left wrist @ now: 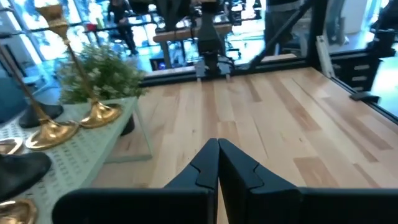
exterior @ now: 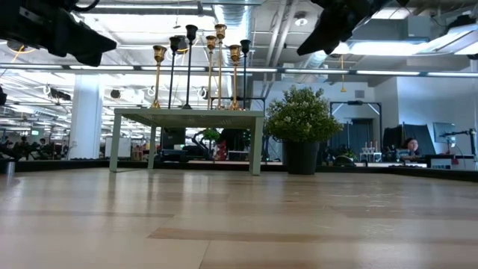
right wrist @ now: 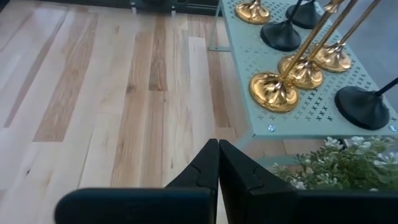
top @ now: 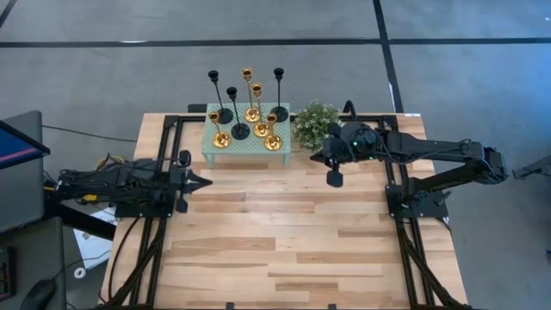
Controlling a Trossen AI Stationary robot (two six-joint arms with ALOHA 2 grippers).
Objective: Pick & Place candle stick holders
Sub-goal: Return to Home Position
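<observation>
The bench point(top: 284, 241) in front is bare wood. The left claw point(top: 205, 182) waits over its left side. Its fingers are pressed together and it holds nothing. The right claw point(top: 334, 179) hangs high over the bench, near the plant point(top: 315, 123). Its fingers are pressed together too. It holds nothing and touches nothing. To go home well, I think the right arm should pull back slowly, away from the plant, so it bumps nothing tall. Farther back, all seven candle holders point(top: 252, 114) stand upright on the little table point(top: 245, 151), close together.
</observation>
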